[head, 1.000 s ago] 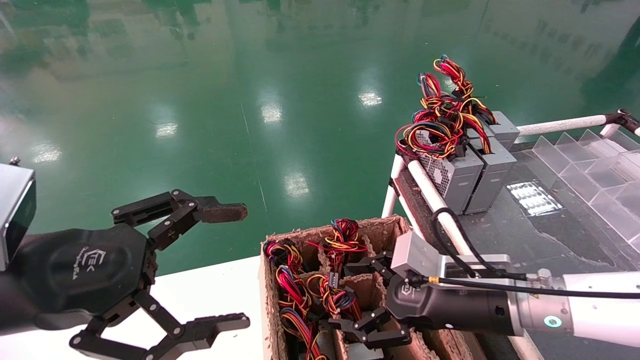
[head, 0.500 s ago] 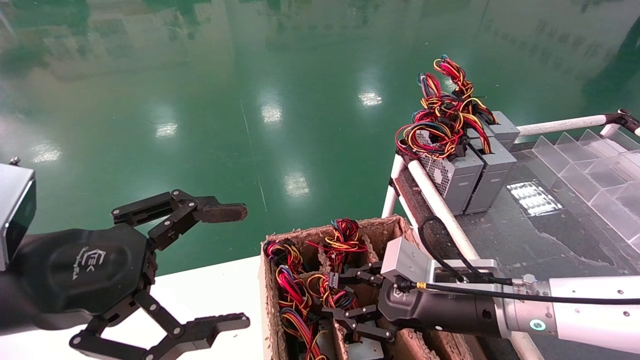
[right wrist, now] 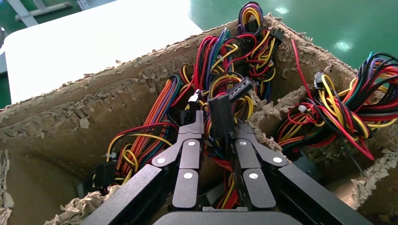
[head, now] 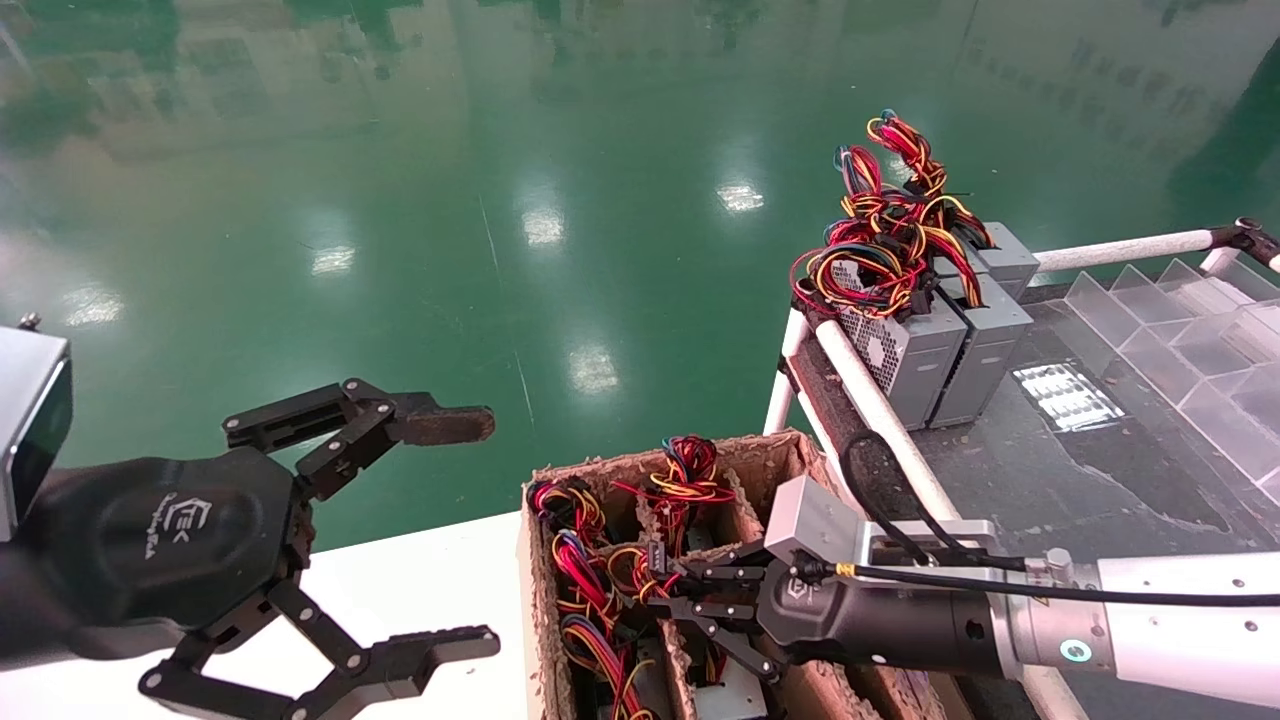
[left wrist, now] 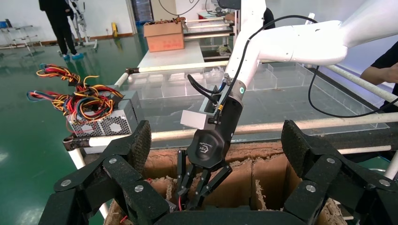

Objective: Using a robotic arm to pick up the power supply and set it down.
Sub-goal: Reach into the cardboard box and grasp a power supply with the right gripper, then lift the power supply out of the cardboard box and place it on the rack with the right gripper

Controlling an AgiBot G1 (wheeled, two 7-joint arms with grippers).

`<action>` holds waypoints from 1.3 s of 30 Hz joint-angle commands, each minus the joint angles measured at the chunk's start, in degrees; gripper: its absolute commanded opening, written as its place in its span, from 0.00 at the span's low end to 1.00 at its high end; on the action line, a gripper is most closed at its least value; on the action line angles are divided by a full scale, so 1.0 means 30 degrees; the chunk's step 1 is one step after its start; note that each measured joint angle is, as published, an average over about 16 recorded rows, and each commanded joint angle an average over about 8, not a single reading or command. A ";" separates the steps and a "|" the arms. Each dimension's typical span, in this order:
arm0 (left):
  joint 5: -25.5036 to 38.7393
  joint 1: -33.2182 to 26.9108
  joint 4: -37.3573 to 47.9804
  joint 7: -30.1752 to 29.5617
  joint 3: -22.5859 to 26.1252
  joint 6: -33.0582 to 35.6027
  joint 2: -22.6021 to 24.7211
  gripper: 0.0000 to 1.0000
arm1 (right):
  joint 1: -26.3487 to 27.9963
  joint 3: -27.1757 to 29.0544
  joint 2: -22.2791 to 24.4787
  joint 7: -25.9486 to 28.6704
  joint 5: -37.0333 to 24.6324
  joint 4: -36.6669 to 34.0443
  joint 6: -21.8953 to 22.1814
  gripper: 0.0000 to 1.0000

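The power supply [head: 735, 690] sits low in a cell of the cardboard box [head: 610, 470], which stands at the right edge of the white table [head: 400, 580]. Only a patch of its grey metal shows below the right gripper [head: 665, 590]; the rest is under a bundle of red, orange and yellow wires [head: 585, 575].

The right gripper reaches into the box with its fingers drawn nearly together around a black connector and a few wires [right wrist: 220, 112], seen best in the right wrist view. Whether the pads press on the metal case itself cannot be told; what shows between them is cable, not box.

So the task looks to be at the grasp: the supply is not yet lifted and setting it down is still to come. At least three other supplies [head: 940, 350] already stand upright at the far-left corner of the dark rack [head: 1050, 480] beside the box, likely where this one belongs.

The left gripper [head: 480, 530] hangs idle over the table's left part, fingers spread wide and holding nothing.

The box's lower cells are cut off at the head view's edge, and torn cardboard dividers hide how many supplies remain.
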 commanded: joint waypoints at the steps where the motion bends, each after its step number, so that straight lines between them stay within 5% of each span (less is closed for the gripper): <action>1: -0.0002 -0.0001 0.0000 0.0001 0.0003 -0.0001 -0.0001 1.00 | 0.0050 0.0006 -0.0030 -0.0011 0.0051 -0.0178 -0.0064 0.00; 39: -0.0035 -0.0011 0.0000 0.0026 0.0052 -0.0023 -0.0021 1.00 | 0.1509 0.5612 0.4302 -0.0094 0.6023 0.2565 0.0831 0.00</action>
